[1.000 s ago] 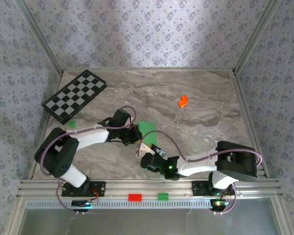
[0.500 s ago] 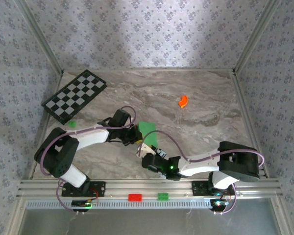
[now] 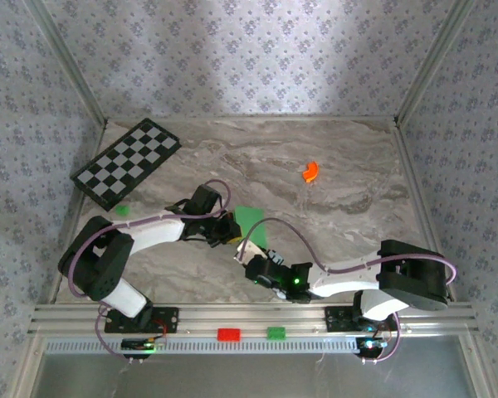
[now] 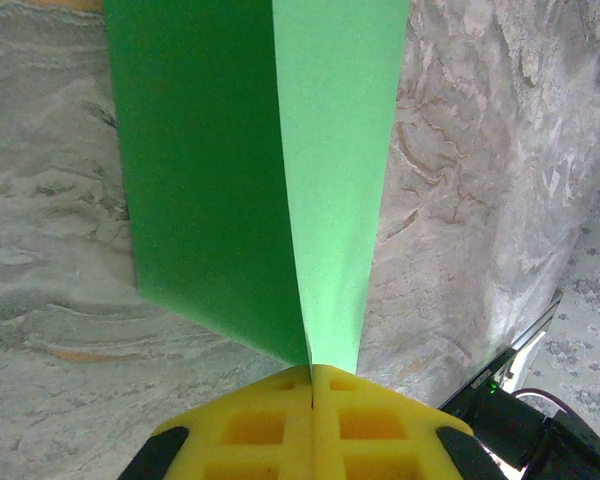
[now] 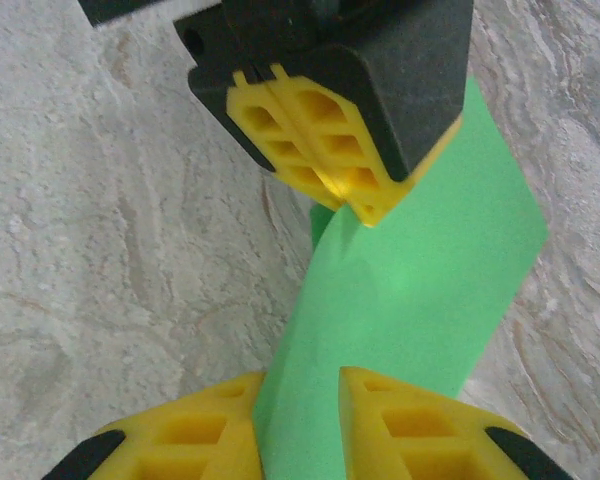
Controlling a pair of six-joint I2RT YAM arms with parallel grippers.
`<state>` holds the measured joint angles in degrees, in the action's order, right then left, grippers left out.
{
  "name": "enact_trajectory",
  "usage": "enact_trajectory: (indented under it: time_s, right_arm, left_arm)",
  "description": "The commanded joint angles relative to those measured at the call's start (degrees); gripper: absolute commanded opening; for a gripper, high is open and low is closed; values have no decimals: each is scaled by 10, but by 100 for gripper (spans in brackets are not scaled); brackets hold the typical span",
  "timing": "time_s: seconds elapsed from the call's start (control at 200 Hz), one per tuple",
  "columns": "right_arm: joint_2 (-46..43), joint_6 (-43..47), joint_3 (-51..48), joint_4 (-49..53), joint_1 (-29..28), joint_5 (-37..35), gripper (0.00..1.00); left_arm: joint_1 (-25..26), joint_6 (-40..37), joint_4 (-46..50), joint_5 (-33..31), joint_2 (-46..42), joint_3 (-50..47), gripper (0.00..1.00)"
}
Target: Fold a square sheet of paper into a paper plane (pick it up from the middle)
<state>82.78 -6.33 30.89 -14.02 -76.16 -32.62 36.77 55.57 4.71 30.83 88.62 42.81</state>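
The square sheet of paper (image 3: 251, 220), bright green, is folded along a centre crease and held up off the marble table. My left gripper (image 3: 232, 228) is shut on its near end; the left wrist view has the yellow fingers (image 4: 280, 420) pressed together on the crease, with the sheet (image 4: 250, 150) fanning away. In the right wrist view the left gripper (image 5: 358, 212) pinches the sheet (image 5: 430, 290) from above. My right gripper (image 5: 300, 385) straddles the lower strip of the sheet, jaws apart, the paper running through the gap. From above, the right gripper (image 3: 249, 255) sits just below the paper.
A black-and-white checkered board (image 3: 126, 162) lies at the back left, with a tiny green block (image 3: 121, 210) near it. A small orange curved piece (image 3: 310, 171) lies at the back right. Red (image 3: 228, 334) and green (image 3: 275, 332) blocks sit on the front rail.
My right gripper's jaws have narrowed around the paper and its arm has shifted slightly right. The left gripper holds still, shut on the sheet.
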Motion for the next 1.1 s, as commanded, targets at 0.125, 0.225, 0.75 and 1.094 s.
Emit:
enact_trajectory:
  time_s: [0.125, 0.225, 0.75, 1.094]
  right_arm:
    - [4, -12, 4, -14, 10, 17, 19]
    - [3, -14, 3, -9, 12, 22, 13]
    - [-6, -89, 10, 9, 51, 143, 0]
    - [20, -291, 8, -60, 219, 505, 0]
  left_arm:
    - [0, -11, 11, 5, 3, 7, 6]
    - [1, -10, 11, 6, 3, 8, 6]
    - [-2, -40, 77, -48, -16, 27, 38]
    - [-80, -125, 146, -38, -34, 90, 41]
